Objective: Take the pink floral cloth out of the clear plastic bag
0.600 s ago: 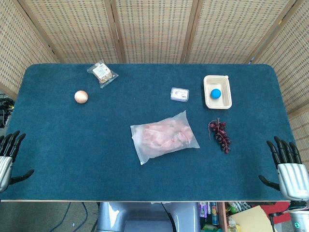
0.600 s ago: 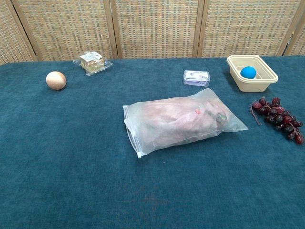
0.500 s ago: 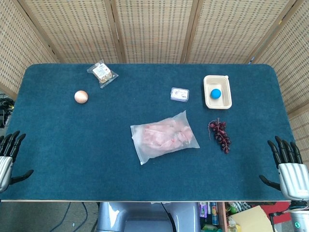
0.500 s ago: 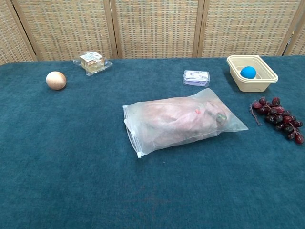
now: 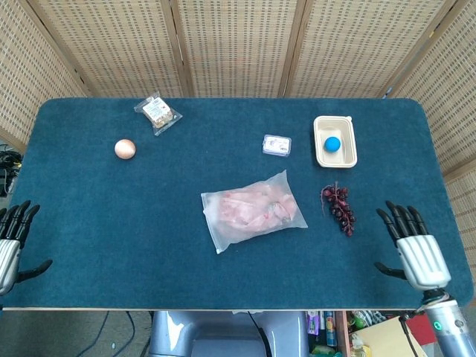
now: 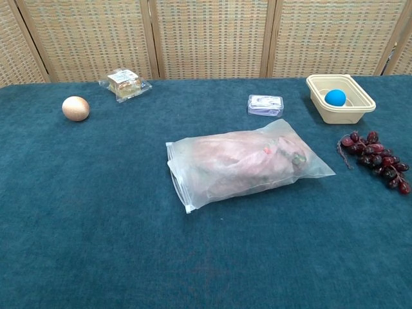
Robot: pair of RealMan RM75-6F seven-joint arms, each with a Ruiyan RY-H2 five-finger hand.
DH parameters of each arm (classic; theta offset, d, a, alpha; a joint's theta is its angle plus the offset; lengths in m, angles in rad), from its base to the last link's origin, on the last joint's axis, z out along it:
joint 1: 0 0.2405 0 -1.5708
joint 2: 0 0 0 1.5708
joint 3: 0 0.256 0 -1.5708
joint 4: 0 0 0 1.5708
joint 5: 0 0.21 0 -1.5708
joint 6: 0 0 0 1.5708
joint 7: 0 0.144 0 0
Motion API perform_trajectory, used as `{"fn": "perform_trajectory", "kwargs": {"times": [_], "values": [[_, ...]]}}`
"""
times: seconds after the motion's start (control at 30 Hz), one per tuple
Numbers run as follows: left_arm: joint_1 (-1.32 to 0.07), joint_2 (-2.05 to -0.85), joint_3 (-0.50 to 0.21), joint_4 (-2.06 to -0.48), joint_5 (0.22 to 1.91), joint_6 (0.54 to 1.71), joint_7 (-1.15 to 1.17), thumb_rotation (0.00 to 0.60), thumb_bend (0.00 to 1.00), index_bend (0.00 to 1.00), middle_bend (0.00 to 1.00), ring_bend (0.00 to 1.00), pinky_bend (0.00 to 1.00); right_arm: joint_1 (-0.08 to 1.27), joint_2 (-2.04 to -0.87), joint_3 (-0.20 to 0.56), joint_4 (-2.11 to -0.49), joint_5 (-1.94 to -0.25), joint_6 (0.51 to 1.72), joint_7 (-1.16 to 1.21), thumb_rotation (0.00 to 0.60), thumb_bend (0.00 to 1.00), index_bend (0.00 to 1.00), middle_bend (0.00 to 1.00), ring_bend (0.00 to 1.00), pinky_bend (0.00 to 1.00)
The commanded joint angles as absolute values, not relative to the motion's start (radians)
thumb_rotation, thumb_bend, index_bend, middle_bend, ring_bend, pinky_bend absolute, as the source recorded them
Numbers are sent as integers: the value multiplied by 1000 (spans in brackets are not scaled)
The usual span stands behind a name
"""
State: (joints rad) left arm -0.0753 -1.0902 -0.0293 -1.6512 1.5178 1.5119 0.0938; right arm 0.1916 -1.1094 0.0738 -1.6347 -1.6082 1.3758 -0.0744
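The clear plastic bag (image 5: 253,210) (image 6: 244,162) lies flat in the middle of the blue table. Inside it sits the folded pink floral cloth (image 5: 256,207) (image 6: 239,161). The bag's sealed edge faces the near left. My left hand (image 5: 10,245) hangs open at the table's near-left edge, far from the bag. At the near-right edge my right hand (image 5: 413,249) is open with fingers spread, well to the right of the bag. Neither hand shows in the chest view.
A bunch of dark grapes (image 5: 338,208) (image 6: 376,161) lies right of the bag. Behind it stand a cream tray (image 5: 335,155) with a blue ball (image 5: 332,143), and a small white packet (image 5: 277,144). An egg (image 5: 125,149) and a snack packet (image 5: 158,112) sit at far left.
My right hand has moved left and inward over the table's near-right corner. The left hand and the bag have stayed put.
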Motion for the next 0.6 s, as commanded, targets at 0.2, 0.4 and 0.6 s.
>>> {"fn": "perform_trajectory", "kwargs": {"times": [0.2, 0.4, 0.6], "values": [[-75, -1119, -56, -1648, 1474, 1523, 164, 600, 21, 0, 0, 0, 0, 576, -1109, 205, -1685, -1536, 890, -19, 600, 0, 0, 0, 0, 0], [-87, -1133, -71, -1634, 1430, 1493, 181, 600, 21, 0, 0, 0, 0, 768, -1237, 263, -1587, -1284, 639, -99, 600, 0, 0, 0, 0, 0], [-96, -1142, -80, -1627, 1409, 1477, 190, 600, 21, 0, 0, 0, 0, 865, -1330, 253, -1504, -1117, 583, -213, 600, 0, 0, 0, 0, 0]]}}
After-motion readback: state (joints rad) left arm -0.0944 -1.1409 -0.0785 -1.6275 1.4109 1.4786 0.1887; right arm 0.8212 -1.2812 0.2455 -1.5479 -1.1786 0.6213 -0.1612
